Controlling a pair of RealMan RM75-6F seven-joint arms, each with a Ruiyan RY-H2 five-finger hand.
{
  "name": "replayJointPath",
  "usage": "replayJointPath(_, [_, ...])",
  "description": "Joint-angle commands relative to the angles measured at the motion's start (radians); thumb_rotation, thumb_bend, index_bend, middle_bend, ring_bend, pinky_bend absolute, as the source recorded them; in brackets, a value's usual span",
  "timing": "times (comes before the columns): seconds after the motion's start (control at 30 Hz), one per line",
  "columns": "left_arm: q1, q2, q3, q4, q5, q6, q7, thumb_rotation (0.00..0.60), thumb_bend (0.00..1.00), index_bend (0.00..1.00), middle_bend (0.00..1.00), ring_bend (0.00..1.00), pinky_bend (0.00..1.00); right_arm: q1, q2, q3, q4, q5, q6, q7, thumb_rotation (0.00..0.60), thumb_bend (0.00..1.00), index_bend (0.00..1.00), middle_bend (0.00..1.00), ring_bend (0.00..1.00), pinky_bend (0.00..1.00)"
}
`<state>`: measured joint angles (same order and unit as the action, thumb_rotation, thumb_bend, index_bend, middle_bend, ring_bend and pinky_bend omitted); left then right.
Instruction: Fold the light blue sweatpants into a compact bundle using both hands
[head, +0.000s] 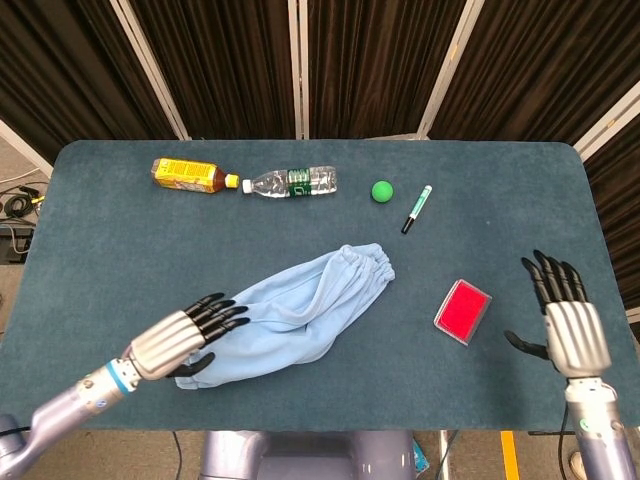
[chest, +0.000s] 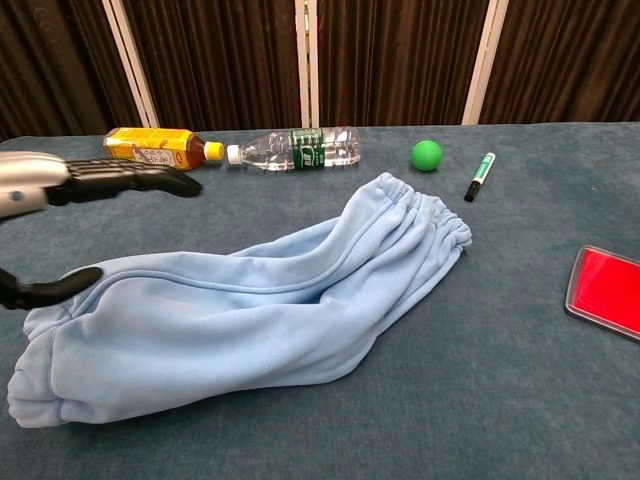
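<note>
The light blue sweatpants (head: 290, 315) (chest: 260, 315) lie folded lengthwise on the table, waistband toward the far right, cuffs at the near left. My left hand (head: 185, 337) (chest: 75, 185) hovers over the cuff end, fingers stretched out and apart, thumb below, holding nothing. My right hand (head: 565, 318) is far off at the table's right edge, fingers spread and empty; the chest view does not show it.
A yellow-labelled bottle (head: 187, 176) and a clear water bottle (head: 293, 182) lie at the back. A green ball (head: 381, 191) and a marker (head: 416, 208) sit behind the waistband. A red flat box (head: 463, 311) lies right of the pants on the blue table (head: 520, 200).
</note>
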<state>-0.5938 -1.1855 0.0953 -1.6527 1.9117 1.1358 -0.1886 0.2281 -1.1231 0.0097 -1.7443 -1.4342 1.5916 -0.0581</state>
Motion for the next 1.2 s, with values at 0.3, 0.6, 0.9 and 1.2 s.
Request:
replayJointPath(0.3, [-0.103,-0.140,-0.083,-0.128,-0.181,-0.236,0.220,0.600,0.63,0.00,0.00,0.00,0.02,-0.069,0.021,0.000,-0.011,-0.076,0.056,0.050,0.600,0.00,0.01,0.00,0.00,0.00])
replayJointPath(0.6, [-0.164,-0.309,-0.133,-0.046,-0.313,-0.334,0.228,0.600,0.66,0.00,0.00,0.00,0.09,-0.077,0.023,0.024,0.010,-0.082,0.034,0.085,0.600,0.00,0.03,0.00,0.00,0.00])
replayJointPath(0.9, [-0.195,-0.375,-0.155,0.006,-0.418,-0.393,0.166,0.600,0.66,0.00,0.00,0.00,0.10,-0.085,0.025,0.040,0.015,-0.077,0.020,0.095,0.600,0.00,0.03,0.00,0.00,0.00])
replayJointPath(1.2, [-0.204,-0.379,-0.184,0.050,-0.550,-0.423,0.174,0.600,0.66,0.00,0.00,0.00,0.09,-0.092,0.025,0.045,0.009,-0.090,0.011,0.092,0.600,0.00,0.02,0.00,0.00,0.00])
